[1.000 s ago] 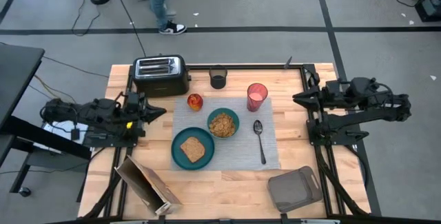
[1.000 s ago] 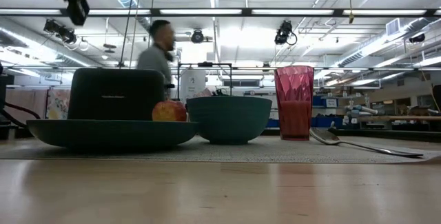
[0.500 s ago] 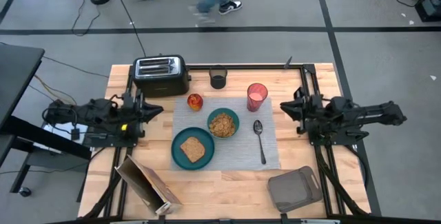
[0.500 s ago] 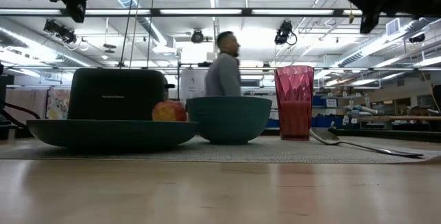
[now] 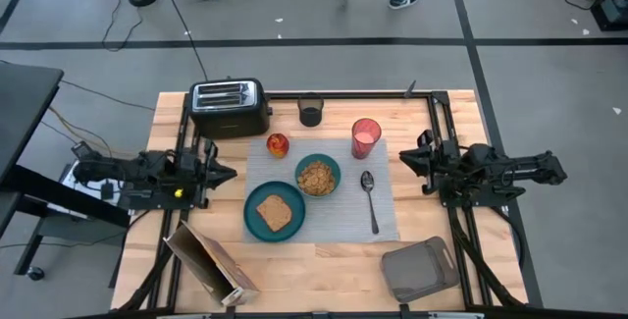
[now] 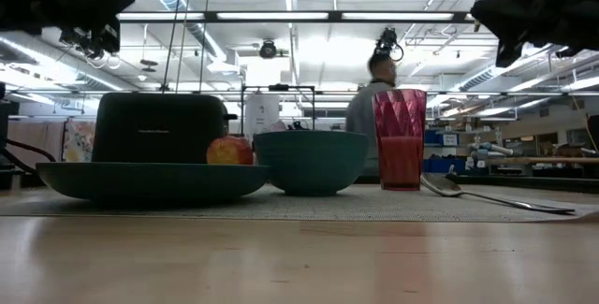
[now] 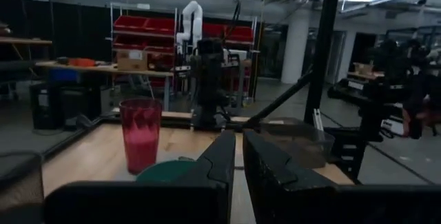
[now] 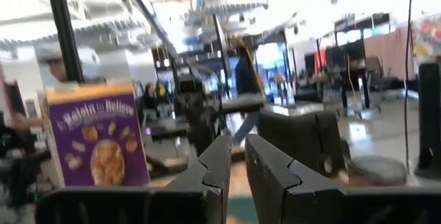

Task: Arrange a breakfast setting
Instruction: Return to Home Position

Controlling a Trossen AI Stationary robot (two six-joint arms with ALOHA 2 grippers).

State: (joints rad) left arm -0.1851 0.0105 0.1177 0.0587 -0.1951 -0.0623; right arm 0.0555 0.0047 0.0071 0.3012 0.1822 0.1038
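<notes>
A grey placemat (image 5: 385, 216) lies mid-table. On it stand a teal plate (image 5: 253, 223) with a toast slice (image 5: 274, 211), a teal bowl (image 5: 318, 176) of brown cereal, a pink-red cup (image 5: 366, 137), a metal spoon (image 5: 370, 199) and a red-yellow apple (image 5: 278, 144). My left gripper (image 5: 228, 173) hovers off the mat's left edge, shut and empty, pointing at the mat. My right gripper (image 5: 404, 159) hovers off the mat's right edge, slightly open and empty, pointing at the mat. Both are high above the table in the low view.
A black-and-chrome toaster (image 5: 230, 107) and a small black cup (image 5: 311, 113) stand at the far edge. A cereal box (image 5: 208, 263) stands at the near left, and a grey square tray (image 5: 420, 270) lies at the near right. A person walks on the floor beyond the table.
My right gripper has gone toward the table's near edge and left, toward the mat, and has come down as its arm folded in. My left gripper has moved a little toward the near edge and down. The setting has stayed still. A person has walked across behind the table.
</notes>
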